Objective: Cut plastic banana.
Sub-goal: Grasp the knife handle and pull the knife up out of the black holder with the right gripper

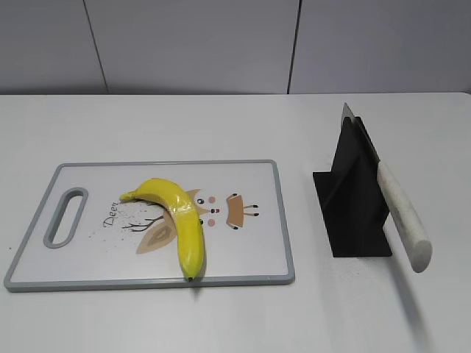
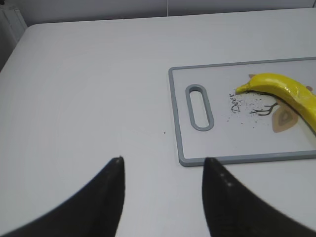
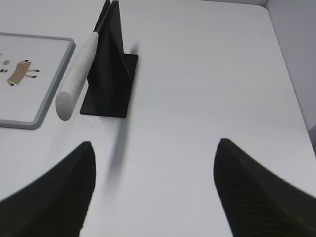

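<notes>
The plastic banana is bright yellow and curved, with a seam round its middle. It lies on a white cutting board with a grey rim, left of centre. Its stem end shows in the left wrist view. A knife with a white handle rests in a black stand on the right; it also shows in the right wrist view. My left gripper is open and empty over bare table, near the board's corner. My right gripper is open and empty, near side of the stand. Neither gripper shows in the exterior view.
The white table runs back to a grey wall. The board has a slot handle at its left end and a printed deer picture. The table's right edge shows in the right wrist view.
</notes>
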`<control>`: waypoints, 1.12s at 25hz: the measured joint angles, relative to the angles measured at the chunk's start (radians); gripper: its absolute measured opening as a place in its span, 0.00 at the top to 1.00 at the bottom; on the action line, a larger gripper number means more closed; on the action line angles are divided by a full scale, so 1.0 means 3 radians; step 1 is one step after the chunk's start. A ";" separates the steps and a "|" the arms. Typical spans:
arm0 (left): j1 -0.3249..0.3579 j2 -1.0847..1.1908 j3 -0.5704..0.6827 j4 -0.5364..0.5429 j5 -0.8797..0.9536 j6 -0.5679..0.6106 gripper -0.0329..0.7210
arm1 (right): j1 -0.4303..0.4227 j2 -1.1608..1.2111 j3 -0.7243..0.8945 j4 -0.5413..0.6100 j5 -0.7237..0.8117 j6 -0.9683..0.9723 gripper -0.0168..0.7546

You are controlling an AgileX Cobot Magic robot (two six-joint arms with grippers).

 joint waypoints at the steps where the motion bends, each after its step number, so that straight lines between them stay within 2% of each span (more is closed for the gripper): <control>1: 0.0000 0.0000 0.0000 0.0000 0.0000 0.0000 0.30 | 0.0000 0.0000 0.0000 0.0000 0.0000 0.0000 0.22; 28: 0.0000 0.0000 0.0000 0.0000 0.0000 0.0000 0.30 | 0.0000 0.0000 0.0000 -0.0011 0.0000 0.0000 0.24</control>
